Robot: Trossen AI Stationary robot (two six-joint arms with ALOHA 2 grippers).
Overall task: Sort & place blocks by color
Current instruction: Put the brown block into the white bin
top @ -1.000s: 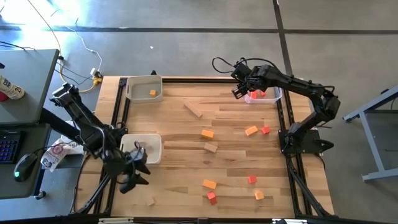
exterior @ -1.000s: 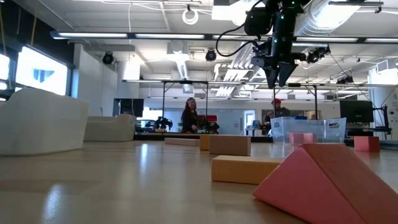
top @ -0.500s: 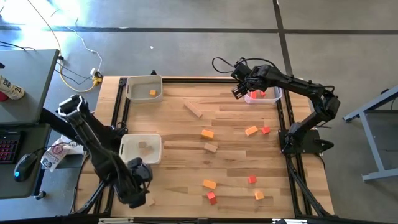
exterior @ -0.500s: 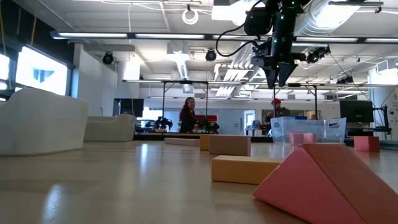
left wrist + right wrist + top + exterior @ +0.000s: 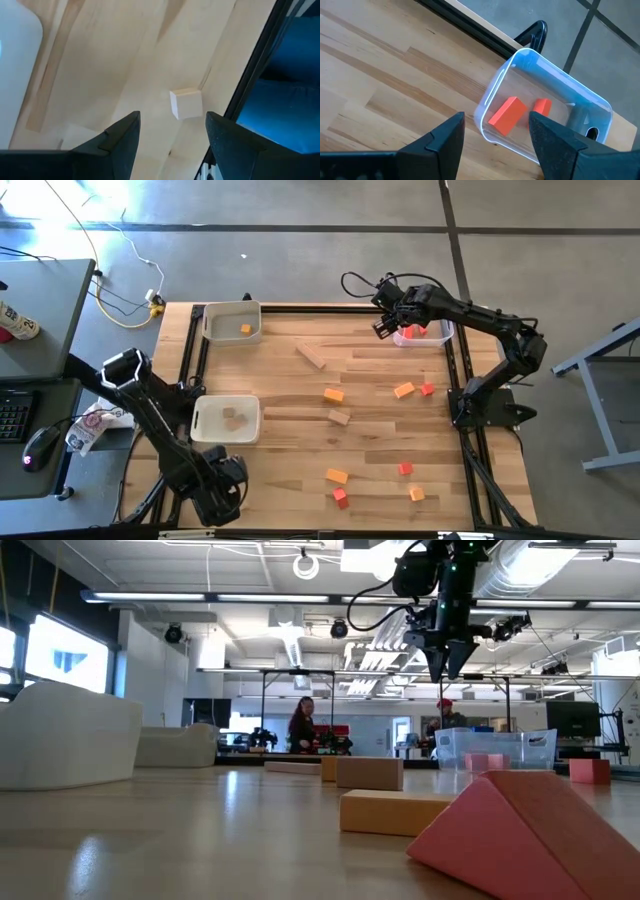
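worktop (image 5: 300, 395): light wood, dark frame. three bins are set on it.
bin, far left corner (image 5: 232, 321): one orange block (image 5: 246, 329) is held inside.
bin, left edge (image 5: 226, 420): plain wood blocks (image 5: 234, 419) are held inside.
clear bin, far right (image 5: 546, 120): two red blocks (image 5: 507, 115) are contained.
loose blocks: a plank (image 5: 311, 355), a plain piece (image 5: 340, 418), orange and red pieces (image 5: 404, 390) are scattered over the middle and right of the worktop; one plain cube (image 5: 186, 103) is seen near the front left edge.
left end effector (image 5: 171, 130): held open above the plain cube, nothing gripped.
right end effector (image 5: 496, 131): held open and empty beside the clear bin.
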